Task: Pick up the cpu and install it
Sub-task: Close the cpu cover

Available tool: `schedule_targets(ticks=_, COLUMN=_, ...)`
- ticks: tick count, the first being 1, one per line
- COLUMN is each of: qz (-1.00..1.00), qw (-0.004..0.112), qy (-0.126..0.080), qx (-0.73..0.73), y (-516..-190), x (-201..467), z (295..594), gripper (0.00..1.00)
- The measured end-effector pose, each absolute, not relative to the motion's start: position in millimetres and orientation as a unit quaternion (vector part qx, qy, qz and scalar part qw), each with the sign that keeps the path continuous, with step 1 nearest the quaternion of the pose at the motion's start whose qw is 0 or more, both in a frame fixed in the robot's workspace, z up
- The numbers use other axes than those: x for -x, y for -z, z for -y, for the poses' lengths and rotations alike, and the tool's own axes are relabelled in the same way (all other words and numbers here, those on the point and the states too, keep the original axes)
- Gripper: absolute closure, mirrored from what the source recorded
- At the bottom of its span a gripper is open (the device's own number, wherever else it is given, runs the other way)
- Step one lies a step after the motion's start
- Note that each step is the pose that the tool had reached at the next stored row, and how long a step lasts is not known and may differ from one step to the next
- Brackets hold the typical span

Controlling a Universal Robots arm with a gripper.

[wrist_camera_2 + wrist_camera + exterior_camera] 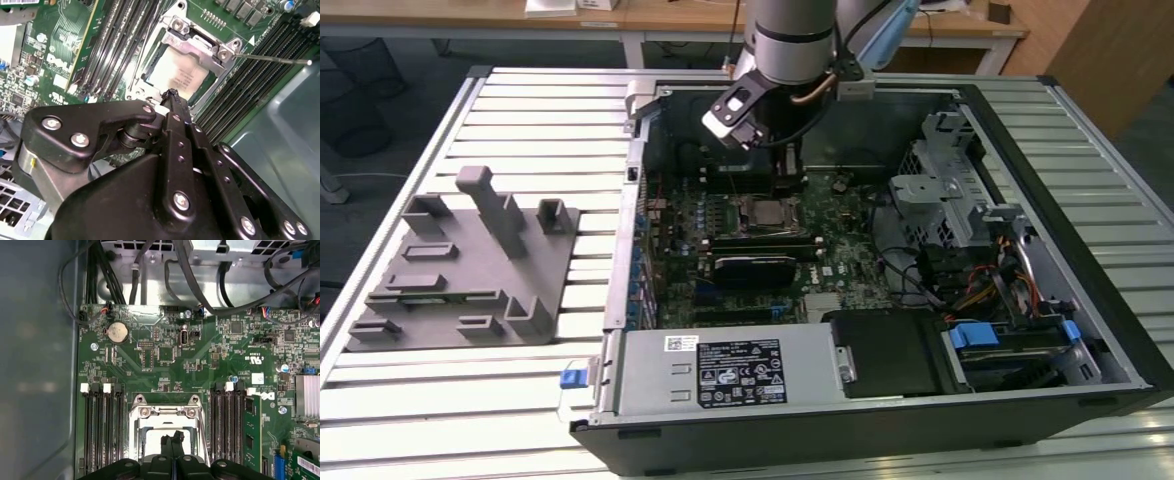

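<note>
The cpu (pixel 177 77), a pale silver square, lies in the motherboard socket with the metal load frame (pixel 200 47) around its edges. In the exterior view the cpu (pixel 765 210) sits mid-board inside the open computer case (pixel 627 200). My gripper (pixel 172 95) hangs just above the socket. Its two black fingers are pressed together, and nothing shows between them. In the first wrist view the gripper (pixel 172 437) stands over the socket frame (pixel 167 412). The arm (pixel 787 40) reaches down into the back of the case.
Memory slots (pixel 102 430) flank the socket on both sides. A thin socket lever (pixel 272 59) sticks out sideways. Cables (pixel 200 285) run along the board's right edge. A grey plastic block with posts (pixel 460 270) stands on the slatted table at the exterior view's left. A drive cage (pixel 947 200) stands at the exterior view's right.
</note>
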State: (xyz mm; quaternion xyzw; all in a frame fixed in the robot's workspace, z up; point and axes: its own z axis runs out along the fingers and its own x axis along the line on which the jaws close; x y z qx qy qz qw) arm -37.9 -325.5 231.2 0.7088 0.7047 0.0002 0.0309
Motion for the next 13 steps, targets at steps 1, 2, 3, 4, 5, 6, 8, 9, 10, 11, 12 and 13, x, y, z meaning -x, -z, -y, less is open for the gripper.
schedule_targets(ticks=1, qz=-0.705, qw=0.031, qy=0.000, qx=-0.709, y=-230.3, x=38.7, z=325.5, gripper=0.89)
schedule_targets(ticks=2, qz=-0.705, qw=0.031, qy=0.000, qx=-0.709, y=-229.8, x=39.7, z=325.5, gripper=0.89)
schedule_targets(ticks=3, qz=-0.705, qw=0.031, qy=0.000, qx=-0.709, y=-229.4, x=40.9, z=325.6, gripper=0.89)
schedule_targets(ticks=4, qz=-0.705, qw=0.031, qy=0.000, qx=-0.709, y=-229.2, x=42.2, z=325.5, gripper=0.89)
schedule_targets(ticks=5, qz=-0.705, qw=0.031, qy=0.000, qx=-0.709, y=-229.1, x=43.3, z=325.5, gripper=0.89)
schedule_targets(ticks=6, qz=-0.705, qw=0.031, qy=0.000, qx=-0.709, y=-229.1, x=43.9, z=325.5, gripper=0.89)
schedule_targets(ticks=8, qz=-0.705, qw=0.031, qy=0.000, qx=-0.709, y=-229.1, x=44.0, z=325.5, gripper=0.89)
schedule_targets(ticks=9, qz=-0.705, qw=0.031, qy=0.000, qx=-0.709, y=-229.1, x=44.0, z=325.5, gripper=0.89)
schedule_targets(ticks=10, qz=-0.705, qw=0.031, qy=0.000, qx=-0.709, y=-229.1, x=44.0, z=325.5, gripper=0.89)
schedule_targets(ticks=11, qz=-0.705, qw=0.031, qy=0.000, qx=-0.709, y=-229.1, x=44.1, z=325.5, gripper=0.89)
schedule_targets(ticks=12, qz=-0.705, qw=0.031, qy=0.000, qx=-0.708, y=-229.1, x=44.0, z=325.5, gripper=0.89)
schedule_targets(ticks=13, qz=-0.707, qw=0.031, qy=0.000, qx=-0.707, y=-229.1, x=44.0, z=325.5, gripper=0.89)
